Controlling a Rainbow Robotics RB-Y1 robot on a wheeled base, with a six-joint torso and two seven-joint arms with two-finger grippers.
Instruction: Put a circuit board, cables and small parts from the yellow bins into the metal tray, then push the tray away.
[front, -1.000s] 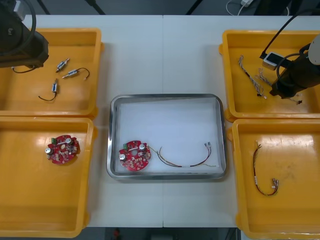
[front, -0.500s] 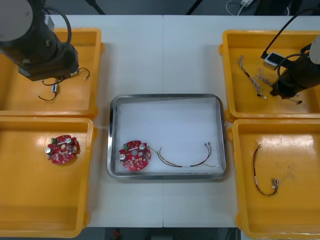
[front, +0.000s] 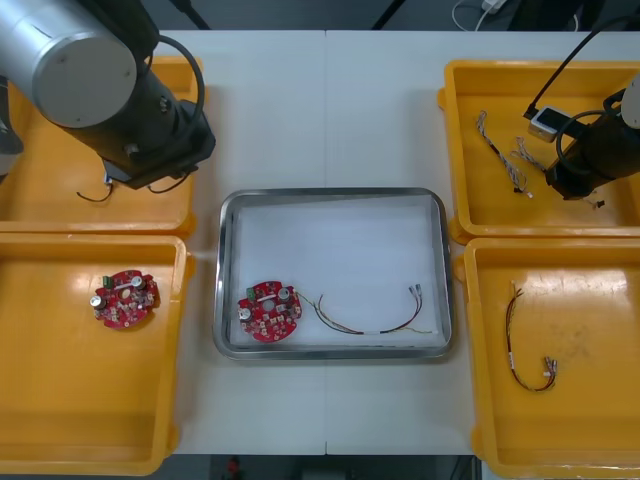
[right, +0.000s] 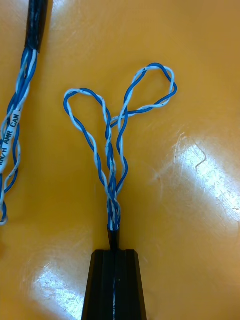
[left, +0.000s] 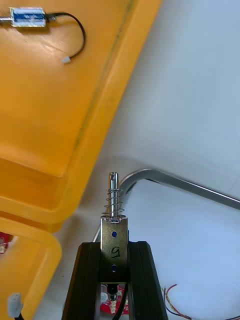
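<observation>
The left gripper (left: 114, 245) pinches a small silver spring-wound metal part (left: 114, 207) (marked 9) over the right edge of the far left yellow plastic bin, short of the shiny rectangular metal tray (front: 330, 194); the tray holds a round red circuit board (front: 268, 310) and a thin red and yellow cable (front: 370, 320); the right gripper (right: 114, 253) is closed on a twisted blue and white cable (right: 111, 150) in the far right yellow bin (front: 500, 212).

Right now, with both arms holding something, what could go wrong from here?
1. The left gripper holds the small metal part well above the bin's edge, not yet over the tray. Let go here, the part could bounce onto the table.
2. The right gripper pinches the blue and white cable near its middle. It might slip out on lifting, or its loops could snag the neighbouring cable.
</observation>
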